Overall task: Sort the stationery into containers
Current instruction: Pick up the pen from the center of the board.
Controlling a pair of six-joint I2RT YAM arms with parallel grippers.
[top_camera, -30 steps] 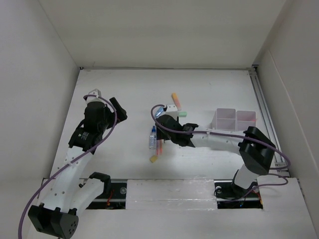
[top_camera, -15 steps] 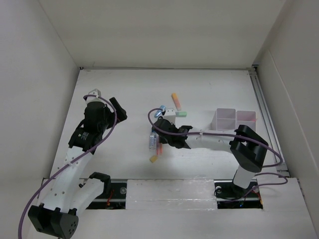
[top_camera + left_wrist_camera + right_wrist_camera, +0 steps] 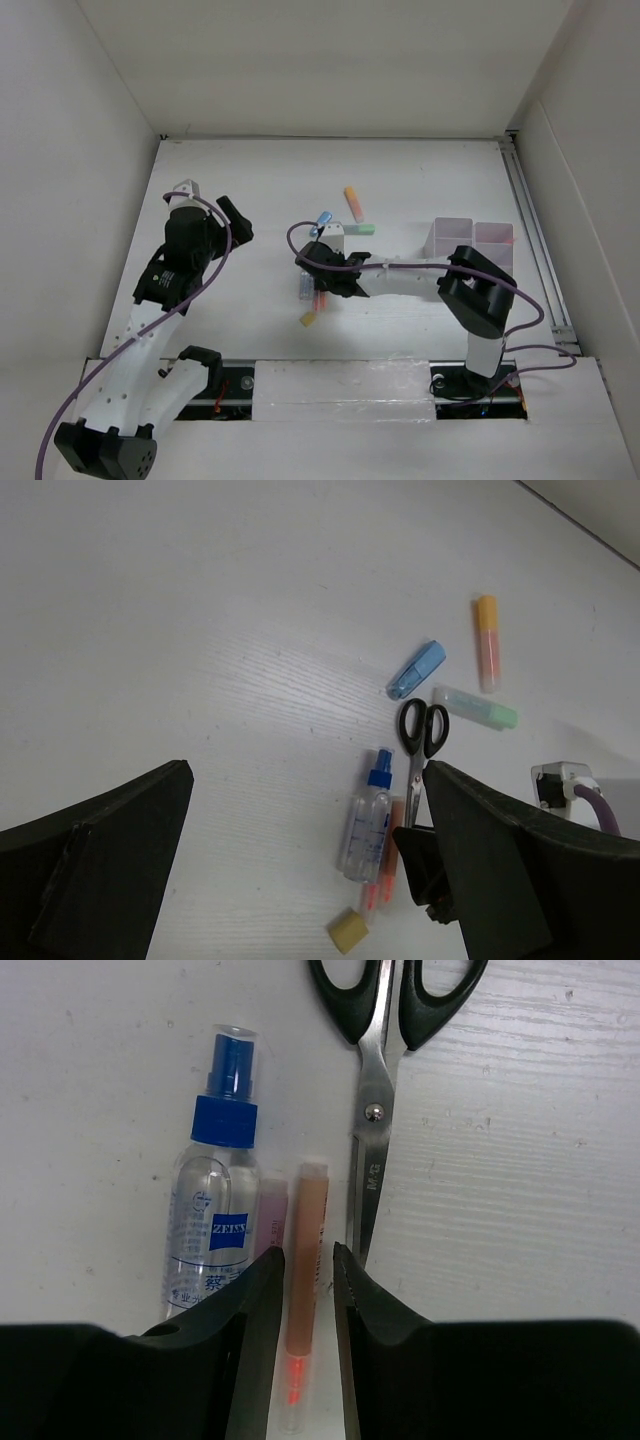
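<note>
Now the right claw has slid leftward, narrowly straddling the orange pen beside the scissors.

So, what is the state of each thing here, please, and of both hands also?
Left hand, open, empty.
Right hand, open narrowly, astride the orange pen, not clamped.
Scissors, closed, lying flat.
Bottle, capped, lying down.
Orange marker, capped, lying.
Blue marker, capped, lying.
Green marker, capped, lying.
Bins, upright, open tops.
</note>
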